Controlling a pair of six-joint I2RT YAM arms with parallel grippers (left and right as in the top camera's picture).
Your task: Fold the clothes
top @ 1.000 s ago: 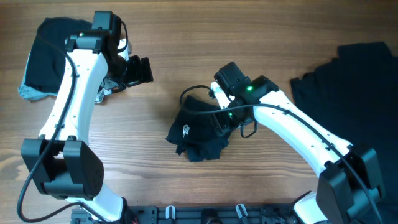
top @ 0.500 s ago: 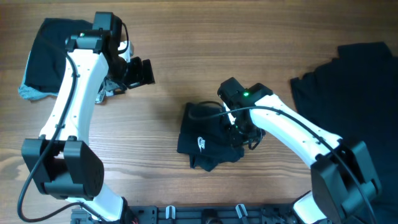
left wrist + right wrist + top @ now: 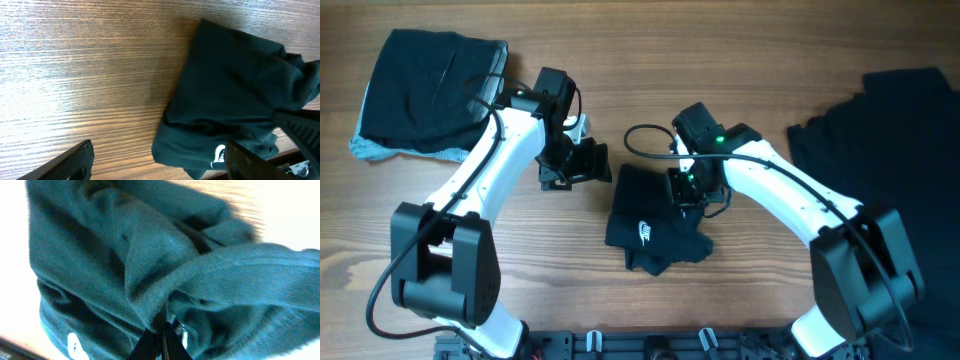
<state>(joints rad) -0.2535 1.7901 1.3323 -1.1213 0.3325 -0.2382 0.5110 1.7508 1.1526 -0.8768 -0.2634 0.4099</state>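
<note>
We see the handled T-shirt (image 3: 645, 205) lying bunched near the middle of the wooden table (image 3: 570, 260), dark and rumpled, with its small white logo (image 3: 645, 231) facing up on the lower left part of the heap. The right gripper (image 3: 688, 190) is down on the shirt's upper right edge, and in the right wrist view its jaws (image 3: 161, 335) are clenched on a raised fold of the cloth, so that a thick ridge of fabric runs away from the fingertips (the weave looks greenish at this close range). The left gripper (image 3: 595, 162) sits just beside the shirt's upper left corner. In the left wrist view its two fingers stand wide apart at the bottom of the frame, released and holding nothing, with the shirt (image 3: 230, 90) and its logo (image 3: 218, 152) lying ahead of them on the wood. At the far left corner of the table rests a folded black shirt (image 3: 425, 85) on top of a pale grey-blue garment (image 3: 365, 148), whose edge shows below it. A further dark shirt (image 3: 890, 140) lies spread flat along the right side, well apart from the handled one.
</note>
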